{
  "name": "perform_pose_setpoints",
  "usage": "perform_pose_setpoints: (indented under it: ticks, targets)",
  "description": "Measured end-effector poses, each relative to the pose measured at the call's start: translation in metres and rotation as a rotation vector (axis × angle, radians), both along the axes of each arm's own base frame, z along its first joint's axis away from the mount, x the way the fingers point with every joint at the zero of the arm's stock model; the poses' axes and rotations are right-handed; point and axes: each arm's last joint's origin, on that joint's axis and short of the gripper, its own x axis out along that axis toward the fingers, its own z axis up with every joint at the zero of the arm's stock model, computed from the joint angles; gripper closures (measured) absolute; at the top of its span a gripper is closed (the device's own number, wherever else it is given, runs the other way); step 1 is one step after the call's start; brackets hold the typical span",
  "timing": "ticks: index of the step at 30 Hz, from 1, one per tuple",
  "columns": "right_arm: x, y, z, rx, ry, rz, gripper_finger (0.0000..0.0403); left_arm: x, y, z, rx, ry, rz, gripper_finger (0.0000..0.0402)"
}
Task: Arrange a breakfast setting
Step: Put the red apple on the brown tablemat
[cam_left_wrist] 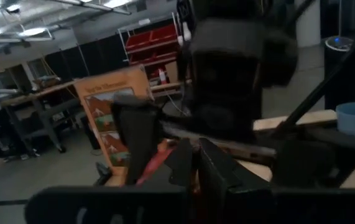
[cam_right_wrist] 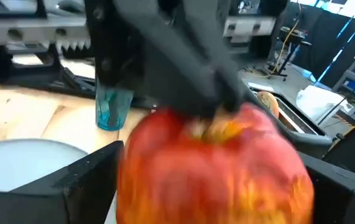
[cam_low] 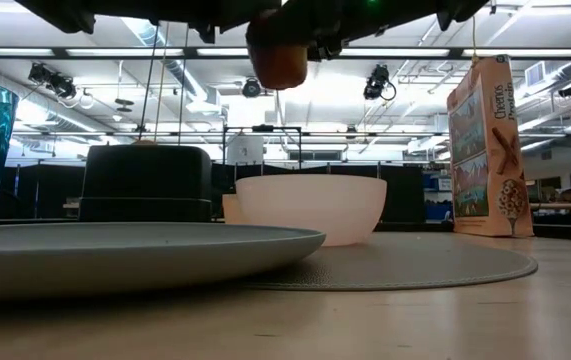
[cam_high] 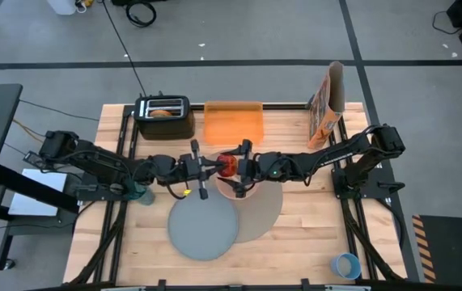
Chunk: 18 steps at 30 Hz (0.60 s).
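Overhead: both arms are seen stretched toward the middle of the table (cam_high: pixel 295 242), their ends met over the red apple (cam_high: pixel 228 166).
Red apple: it is held aloft between the two tools, above the far rim of the pale pink bowl (cam_low: pixel 310 208); its skin is shown red, streaked with yellow and orange, with a dimple at the stem end.
Left tool (cam_high: pixel 213 166): it is drawn narrow at the apple's 9 o'clock side; whether the fruit is actually pinched by it cannot be told.
Right tool (cam_right_wrist: pixel 214 186): its fingers are spread wide, and the apple is framed between them at its 3 o'clock side; contact cannot be made out.
Bowl: it is set on the large round taupe mat (cam_high: pixel 267 212), toward the mat's 12 o'clock edge.
Grey round plate (cam_high: pixel 204 228): it is laid overlapping the mat's 8 o'clock edge.
Small blue cup (cam_high: pixel 346 265): it is stood well apart, at 4 o'clock from the mat, near the table's front edge.
Bagel (cam_high: pixel 163 113): it is seen in the slot of the black toaster (cam_high: pixel 164 118), at 11 o'clock.
Others: an orange tray (cam_high: pixel 233 124) lies at 12 o'clock, a cereal box (cam_high: pixel 325 105) stands at 1 o'clock, a teal glass (cam_right_wrist: pixel 112 107) at 9 o'clock.
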Motion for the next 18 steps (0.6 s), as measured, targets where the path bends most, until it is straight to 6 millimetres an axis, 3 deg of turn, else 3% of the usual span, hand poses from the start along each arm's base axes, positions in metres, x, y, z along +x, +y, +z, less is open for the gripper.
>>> perform_pose_setpoints:
  ticks: [9, 18]
  targets:
    - [-0.007, -0.002, -0.003, 0.033, 0.084, -0.065, 0.0008, -0.023, 0.007, 0.012, 0.029, 0.114, 0.117, 0.0383]
    - [-0.015, -0.001, 0.007, 0.058, 0.075, -0.067, 0.0007, -0.031, 0.011, -0.006, -0.025, 0.31, 0.227, 0.0383]
